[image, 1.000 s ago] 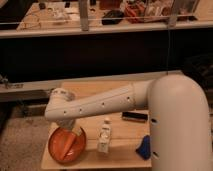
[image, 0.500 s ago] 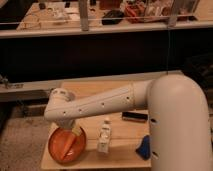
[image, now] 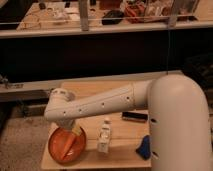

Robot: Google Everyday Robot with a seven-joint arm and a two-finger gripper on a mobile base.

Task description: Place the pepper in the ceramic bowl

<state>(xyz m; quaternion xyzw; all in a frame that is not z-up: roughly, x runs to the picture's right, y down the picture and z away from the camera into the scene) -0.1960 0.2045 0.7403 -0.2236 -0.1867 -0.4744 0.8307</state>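
The glossy orange-red ceramic bowl [image: 64,146] sits at the front left corner of the wooden table [image: 120,131]. My white arm reaches left across the table and bends down at the wrist. My gripper [image: 73,132] hangs right over the bowl's far right part, just above or inside its rim. A pale yellowish bit shows at the gripper's tip. I cannot tell whether it is the pepper. No pepper shows clearly anywhere else; the arm hides part of the table.
A white bottle [image: 104,136] lies on its side just right of the bowl. A flat black object [image: 135,116] lies further right. A blue object [image: 144,148] is at the front right edge, beside my arm's base. A dark shelf runs behind the table.
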